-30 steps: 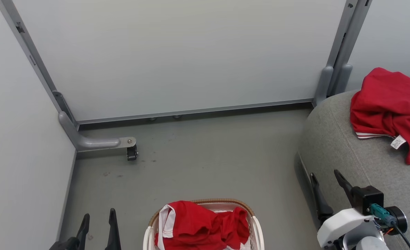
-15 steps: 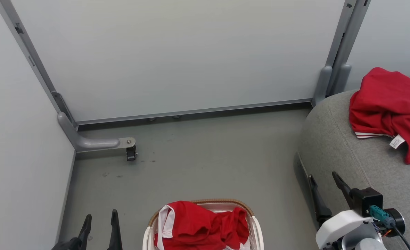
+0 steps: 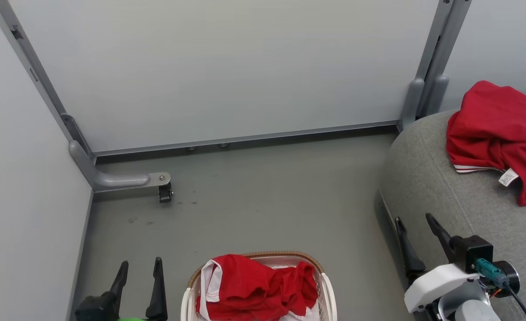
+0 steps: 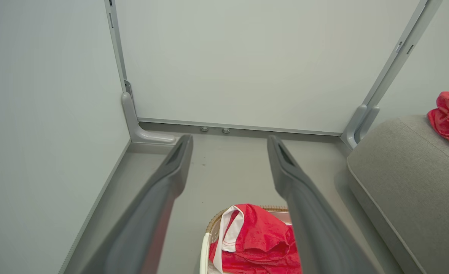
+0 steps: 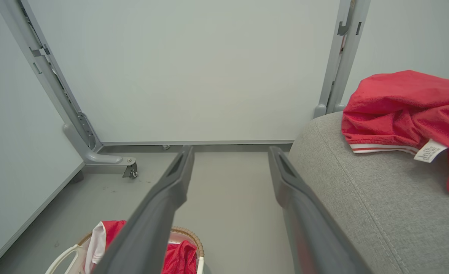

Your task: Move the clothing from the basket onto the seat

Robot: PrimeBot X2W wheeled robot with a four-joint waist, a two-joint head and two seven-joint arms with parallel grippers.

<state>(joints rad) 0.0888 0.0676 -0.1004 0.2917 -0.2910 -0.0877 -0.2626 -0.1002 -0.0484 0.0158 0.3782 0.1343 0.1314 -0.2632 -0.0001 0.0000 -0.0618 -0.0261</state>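
Note:
Red clothing with white panels [image 3: 256, 287] is heaped in the white basket [image 3: 327, 294] with a brown rim, on the floor at the head view's bottom centre. Another red garment [image 3: 499, 133] with a white tag lies on the grey seat [image 3: 445, 187] at the right. My left gripper [image 3: 139, 266] stands open to the left of the basket, empty. Beside the seat's near corner, my right gripper [image 3: 413, 218] is open and empty too. The left wrist view shows the clothing [image 4: 258, 243] low between its fingers [image 4: 175, 163]; the right wrist view shows the seat [image 5: 354, 190] and garment [image 5: 407, 110].
Pale panel walls enclose the grey floor [image 3: 263, 196] on the left and back. A grey metal foot with a small caster [image 3: 164, 192] sticks out from the left corner. A grey post [image 3: 428, 76] stands by the seat's far corner.
The head camera has shifted slightly, so the scene sits a bit higher and left. My left gripper shows further up and right, closer to the basket. The right gripper has barely moved.

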